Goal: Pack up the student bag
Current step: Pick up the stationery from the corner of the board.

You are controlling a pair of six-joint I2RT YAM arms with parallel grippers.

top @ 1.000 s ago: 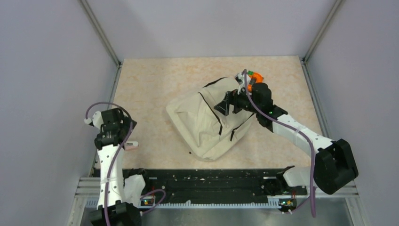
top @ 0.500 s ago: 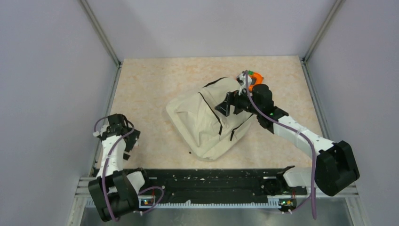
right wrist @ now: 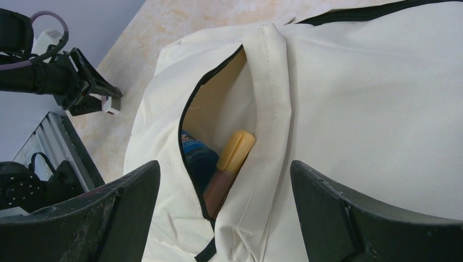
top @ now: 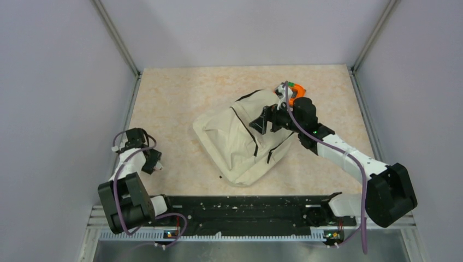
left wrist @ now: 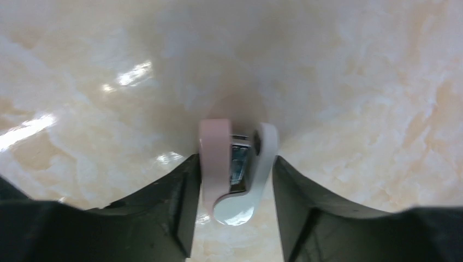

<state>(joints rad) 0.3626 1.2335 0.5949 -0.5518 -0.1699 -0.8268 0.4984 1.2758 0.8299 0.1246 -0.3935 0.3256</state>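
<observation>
At the centre of the marbled desk (top: 174, 98), a little to the right, the cream student bag (top: 235, 147) lies slumped. Its black-zipped pocket (right wrist: 188, 117) gapes to show a yellow-capped marker (right wrist: 236, 152) and a blue item (right wrist: 197, 159) inside. The right tool (right wrist: 224, 164) hangs over that opening with its 2 fingers spread wide, gripping nothing. Well apart, near the desk's left edge, the left tool (left wrist: 235, 164) has its jaws set against both sides of a small pink-and-white clip-like object (left wrist: 212, 158) on the desk. The bag looks light, soft and floppy. Its cloth will likely fold and sag instead of keeping shape, so the pocket may fall shut unless held. The stitched pocket lip beside the zip seems the surest hold, while the broad panels would probably bunch and slip.
</observation>
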